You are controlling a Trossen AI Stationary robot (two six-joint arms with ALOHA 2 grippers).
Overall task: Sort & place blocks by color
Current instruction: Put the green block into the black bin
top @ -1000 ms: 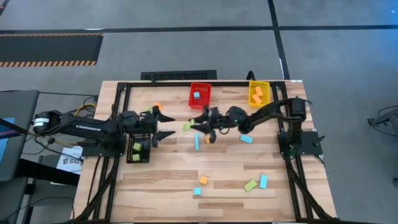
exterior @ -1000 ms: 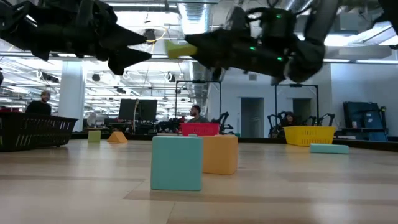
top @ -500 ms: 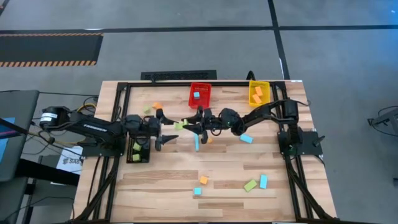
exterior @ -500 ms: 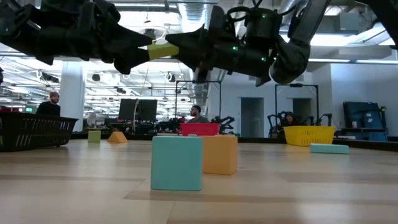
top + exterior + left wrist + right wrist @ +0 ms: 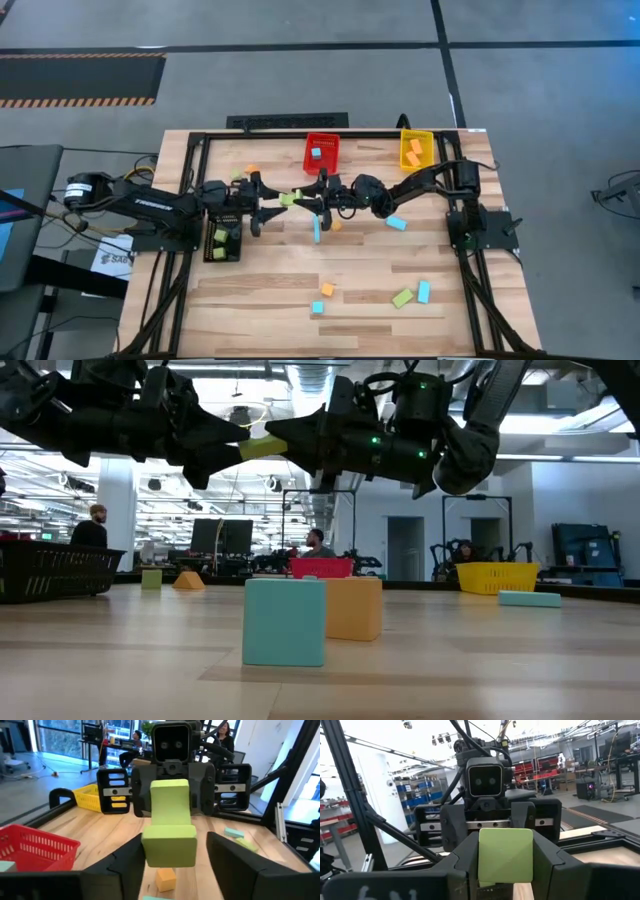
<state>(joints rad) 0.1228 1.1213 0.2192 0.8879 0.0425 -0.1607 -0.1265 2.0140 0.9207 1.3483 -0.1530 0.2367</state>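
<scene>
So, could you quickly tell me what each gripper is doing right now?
Left gripper: open, fingers either side of the lime green block, not gripping.
Right gripper: shut on the lime green block, mid-air.

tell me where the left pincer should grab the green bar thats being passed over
On the bar's free end, which sticks out of the right pincer toward the left pincer. Come straight along its length, one finger on each flat side: its far end is clamped, so only this end is bare.
</scene>
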